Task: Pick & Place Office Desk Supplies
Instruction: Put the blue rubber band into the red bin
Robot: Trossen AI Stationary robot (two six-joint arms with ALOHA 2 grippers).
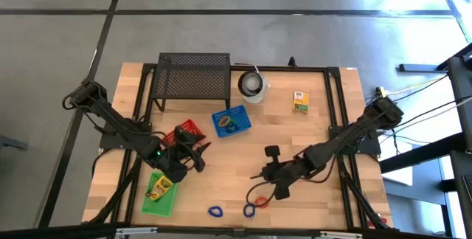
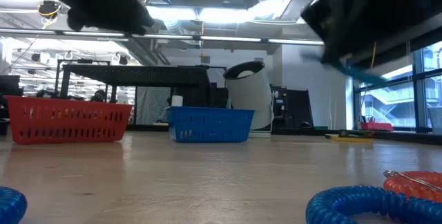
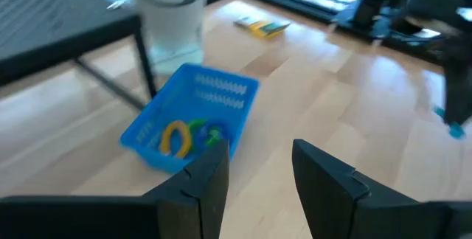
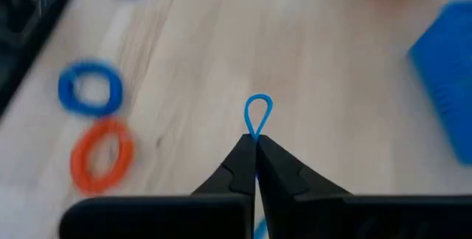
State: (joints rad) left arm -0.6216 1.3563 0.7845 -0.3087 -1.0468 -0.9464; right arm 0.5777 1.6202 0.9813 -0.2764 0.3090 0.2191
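Our right gripper pinches a thin blue loop above the table; our left gripper hangs part-open, empty.

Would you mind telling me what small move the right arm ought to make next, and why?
Probably carry its catch toward the left gripper. The right end effector is shut on a thin blue loop and looks raised off the table in the low view. The left end effector hangs open near the green basket.
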